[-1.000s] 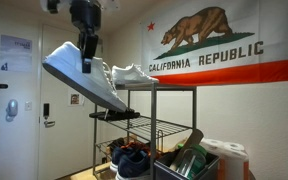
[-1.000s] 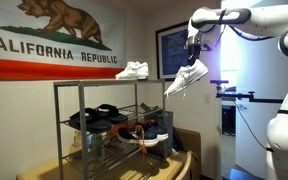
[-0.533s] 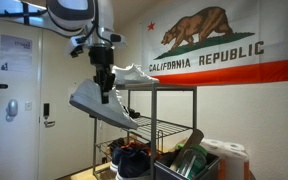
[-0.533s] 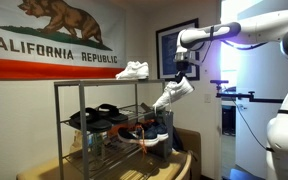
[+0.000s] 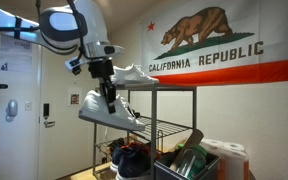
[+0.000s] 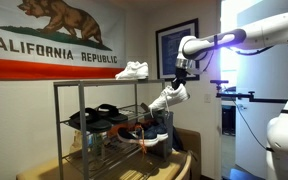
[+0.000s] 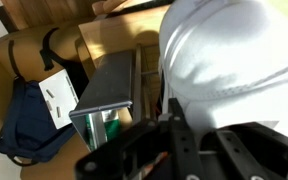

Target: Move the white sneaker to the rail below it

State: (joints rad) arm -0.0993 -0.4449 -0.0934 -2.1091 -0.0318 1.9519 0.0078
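My gripper is shut on the white sneaker and holds it in the air beside the grey shoe rack, at about the height of the second tier. In an exterior view the sneaker hangs heel-up, toe-down, just off the rack's end. The rail, the flat dark tier second from top, carries dark shoes. The matching white mate rests on the top tier; it also shows in an exterior view. In the wrist view the sneaker fills the right side above my gripper.
The rack's lower tiers hold dark shoes. A blue bag and a wooden surface lie below. A bin with bottles stands by the rack. A California flag hangs on the wall, and a door is behind.
My arm has come down and moved toward the rack with the sneaker, from above top-tier height to about the second tier's level. The sneaker has tipped flatter.
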